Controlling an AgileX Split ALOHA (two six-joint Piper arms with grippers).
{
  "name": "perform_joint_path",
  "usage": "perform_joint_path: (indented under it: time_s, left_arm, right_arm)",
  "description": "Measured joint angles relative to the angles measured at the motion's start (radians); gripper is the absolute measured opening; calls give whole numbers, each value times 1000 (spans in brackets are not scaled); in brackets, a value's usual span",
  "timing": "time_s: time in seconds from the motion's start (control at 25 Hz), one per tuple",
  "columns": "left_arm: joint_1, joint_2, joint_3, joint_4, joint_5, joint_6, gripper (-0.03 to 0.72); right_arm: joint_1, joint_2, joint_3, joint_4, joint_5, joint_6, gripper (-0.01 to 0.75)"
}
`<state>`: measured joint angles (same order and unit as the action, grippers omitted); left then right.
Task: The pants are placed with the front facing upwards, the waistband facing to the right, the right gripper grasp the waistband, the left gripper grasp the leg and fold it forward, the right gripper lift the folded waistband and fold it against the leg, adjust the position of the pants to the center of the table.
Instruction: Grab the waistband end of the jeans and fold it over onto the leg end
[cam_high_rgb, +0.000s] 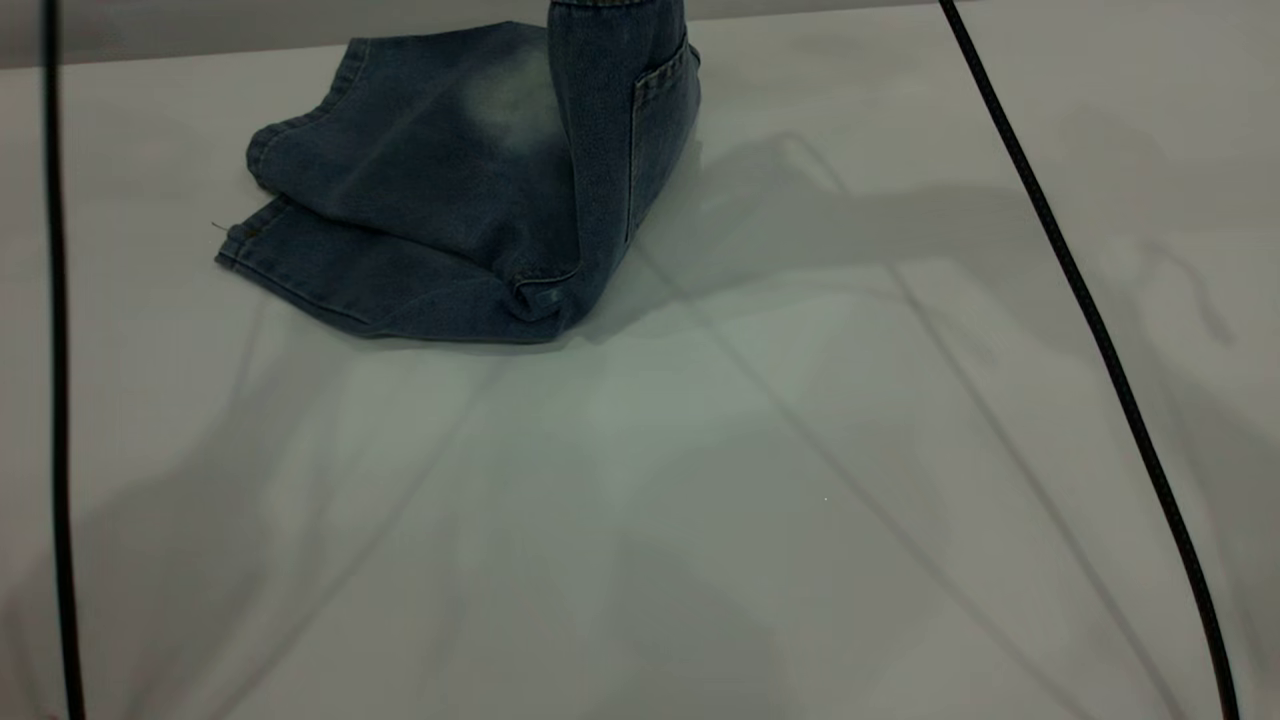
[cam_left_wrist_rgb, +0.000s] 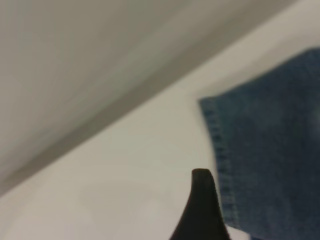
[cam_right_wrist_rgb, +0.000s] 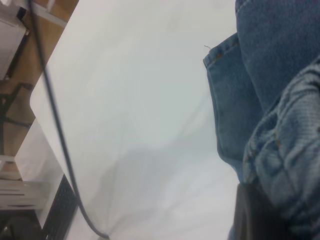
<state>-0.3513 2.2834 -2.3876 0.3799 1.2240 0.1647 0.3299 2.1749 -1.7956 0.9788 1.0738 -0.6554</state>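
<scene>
The blue denim pants (cam_high_rgb: 430, 190) lie folded at the far side of the white table (cam_high_rgb: 700, 480). Their right-hand end rises as a steep upright flap (cam_high_rgb: 610, 130) past the top of the exterior view. Neither gripper shows in that view. In the right wrist view my right gripper (cam_right_wrist_rgb: 270, 210) is shut on the ruffled waistband (cam_right_wrist_rgb: 290, 150), and the leg hems (cam_right_wrist_rgb: 222, 90) lie on the table beyond. In the left wrist view my left gripper (cam_left_wrist_rgb: 245, 225) is open and holds nothing. One dark fingertip (cam_left_wrist_rgb: 202, 200) stands just beside a stitched leg hem (cam_left_wrist_rgb: 220, 150).
A black cable (cam_high_rgb: 55, 300) runs down the left side of the table and another (cam_high_rgb: 1090, 320) crosses the right side. The right wrist view shows the table's rounded edge (cam_right_wrist_rgb: 37, 105), a cable (cam_right_wrist_rgb: 60, 140) and metal frames beyond it.
</scene>
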Motion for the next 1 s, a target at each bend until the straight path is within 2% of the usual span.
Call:
perform_joint_path:
  time_s: [0.24,0.48,1.0]
  left_arm:
    - [0,-143,0,14,2,0,514]
    - [0,-258,0,13,2,0,514]
    - [-2,-311,0,-57,-1,-11,514]
  right_arm:
    - [18,4,0,6,-13,0,112]
    - [59,13,0,17,-75,0,112]
    - [150,158,-47,174,-171,0,112]
